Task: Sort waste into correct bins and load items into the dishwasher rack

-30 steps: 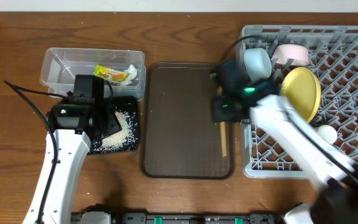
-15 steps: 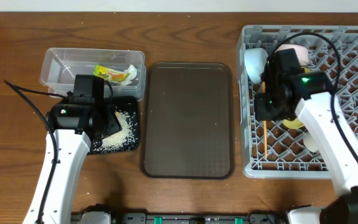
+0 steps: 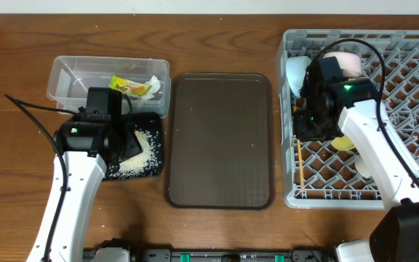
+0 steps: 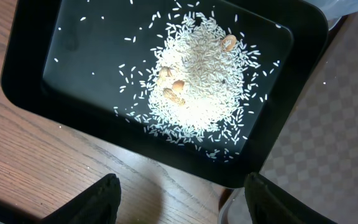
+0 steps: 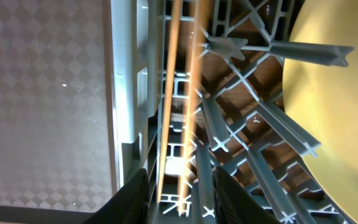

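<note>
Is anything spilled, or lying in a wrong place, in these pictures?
Nothing looks spilled: the rice grains lie inside the black tray, though a few brown nut-like bits sit among them. The chopsticks lie flat along the left edge of the dishwasher rack, not upright.

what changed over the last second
The right claw carried the two thin wooden chopsticks rightward from the brown serving tray into the grey plastic rack; they lie along its left edge, seemingly released. The left claw, white rice grains and yellow-green snack wrapper stayed put.
</note>
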You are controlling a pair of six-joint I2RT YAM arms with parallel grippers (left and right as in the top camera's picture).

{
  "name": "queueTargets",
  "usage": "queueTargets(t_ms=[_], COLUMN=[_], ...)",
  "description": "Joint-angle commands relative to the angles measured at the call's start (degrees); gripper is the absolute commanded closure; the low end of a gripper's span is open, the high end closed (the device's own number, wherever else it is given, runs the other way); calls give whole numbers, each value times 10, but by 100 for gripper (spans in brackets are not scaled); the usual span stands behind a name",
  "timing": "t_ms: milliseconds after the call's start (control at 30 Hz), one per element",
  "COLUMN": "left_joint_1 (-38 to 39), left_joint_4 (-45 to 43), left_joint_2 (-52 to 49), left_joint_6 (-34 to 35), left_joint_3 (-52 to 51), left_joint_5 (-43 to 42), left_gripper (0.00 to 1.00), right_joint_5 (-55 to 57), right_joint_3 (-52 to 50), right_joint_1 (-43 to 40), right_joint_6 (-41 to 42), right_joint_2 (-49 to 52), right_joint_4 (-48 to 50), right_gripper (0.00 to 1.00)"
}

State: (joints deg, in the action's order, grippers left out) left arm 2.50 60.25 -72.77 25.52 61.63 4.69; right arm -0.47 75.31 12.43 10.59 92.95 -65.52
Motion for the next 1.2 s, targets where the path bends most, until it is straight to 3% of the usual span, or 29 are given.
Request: queueTargets(t_ms=[0,233,333,500,533,567,867,1000,1167], left_joint_1=[-2,-2,-2,12,20,26,64,65,65], left_joint_4=[4,-15,-49,-80,-72,-63,75,63,0], left_joint_2=[-2,-2,-2,-2,-2,-2,14,80,226], left_joint_6=[3,-13,-76,-151,-157,-164,-172,-147,-148], left_joint_3=[4,4,4,4,4,4,-3,-30,-87], left_joint_5=[3,-12,-78,-149,-148,-148,-148,-146,-146], left_gripper=[33,33,33,33,33,33,33,33,33], right_joint_5=[-2,-2,-13,-69,-69,-68,-69,-63,-45], right_joint_3=[3,3,3,3,3,3,3,-16,-118], right_joint_1=[0,-1,-2,-2,-2,-2,-4,-3,-3], right_joint_6=[1,14,9,-51,-51,-49,-8,-7,3], right_joint_2=[-9,-66,-90,-96,-96,-96,-136,-180,-293], right_joint_4=[8,66,108,128,120,112,76,76,145], right_gripper=[68,63,43,26,17,1,1,1,1])
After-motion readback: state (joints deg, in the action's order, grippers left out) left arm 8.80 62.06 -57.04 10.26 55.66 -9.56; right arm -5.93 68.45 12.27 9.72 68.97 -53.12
